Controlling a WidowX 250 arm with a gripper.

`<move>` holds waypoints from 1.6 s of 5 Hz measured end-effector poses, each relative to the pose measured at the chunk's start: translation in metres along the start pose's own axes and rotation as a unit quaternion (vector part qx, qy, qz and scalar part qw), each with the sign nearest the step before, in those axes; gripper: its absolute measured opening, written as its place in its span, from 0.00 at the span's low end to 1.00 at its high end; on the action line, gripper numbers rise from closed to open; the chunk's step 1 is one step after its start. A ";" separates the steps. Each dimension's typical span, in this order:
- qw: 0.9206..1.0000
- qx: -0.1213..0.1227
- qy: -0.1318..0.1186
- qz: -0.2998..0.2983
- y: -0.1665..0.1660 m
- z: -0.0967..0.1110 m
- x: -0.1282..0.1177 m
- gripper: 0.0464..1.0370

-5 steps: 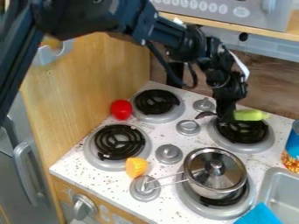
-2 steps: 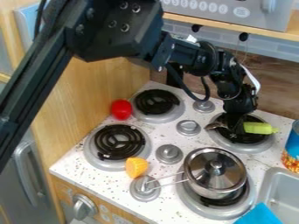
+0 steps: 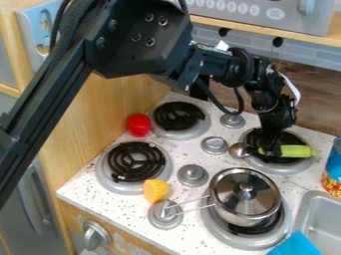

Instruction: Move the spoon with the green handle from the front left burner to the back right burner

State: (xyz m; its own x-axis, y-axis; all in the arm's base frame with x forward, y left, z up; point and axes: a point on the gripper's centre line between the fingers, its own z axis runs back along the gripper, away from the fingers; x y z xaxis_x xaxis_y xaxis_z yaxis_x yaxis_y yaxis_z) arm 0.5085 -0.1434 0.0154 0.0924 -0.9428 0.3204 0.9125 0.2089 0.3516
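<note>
Gripper (image 3: 270,151) closed on the spoon (image 3: 296,151), jaws narrowed round it where metal meets handle. Handle pale yellow-green, thick, blunt, out on the view's right of the jaws; bowl small, rounded, dull silver, on their left. Spoon lies about level. Whether it touches the coil beneath, cannot tell.

Arm (image 3: 143,37): black. Gripper points down; wrist bent above it, white tag at its side, a cable looping just left. From there the forearm slopes gently up-left to a bulky bolted elbow near the top edge, then a long link drops steeply to the left edge.

Directly below the jaws, rear right burner (image 3: 285,170): black coil, grey pan. Just left of the spoon's bowl, a grey knob (image 3: 215,145). Nearer the camera than the jaws and slightly left, the pot (image 3: 241,215), steel, on the front right burner, its lid (image 3: 228,193) on, wire handle pointing left. Right of the jaws, past the handle's end, a blue can (image 3: 334,169) with a multicoloured lower part.

Farther off: rear left burner (image 3: 180,134), up-left of the jaws; sink (image 3: 325,215) and blue cloth (image 3: 297,245), down-right. Well apart, down-left, a yellow-orange ridged piece (image 3: 155,190). Left and somewhat up, beside the wood panel (image 3: 110,107), a red rounded thing (image 3: 138,125).
</note>
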 end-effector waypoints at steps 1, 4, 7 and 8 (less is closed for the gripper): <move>1.000 -0.005 0.004 0.022 -0.002 -0.001 -0.001 0.97; 0.958 -0.067 0.091 0.262 0.010 0.021 -0.034 0.96; 0.936 -0.052 0.099 0.333 0.004 0.025 -0.045 0.96; 0.937 -0.052 0.098 0.332 0.004 0.025 -0.044 0.96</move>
State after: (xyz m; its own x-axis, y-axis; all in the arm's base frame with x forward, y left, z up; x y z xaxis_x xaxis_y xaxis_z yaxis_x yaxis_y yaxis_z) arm 0.4983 -0.0948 0.0243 0.7161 -0.6451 0.2666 0.6603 0.7499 0.0408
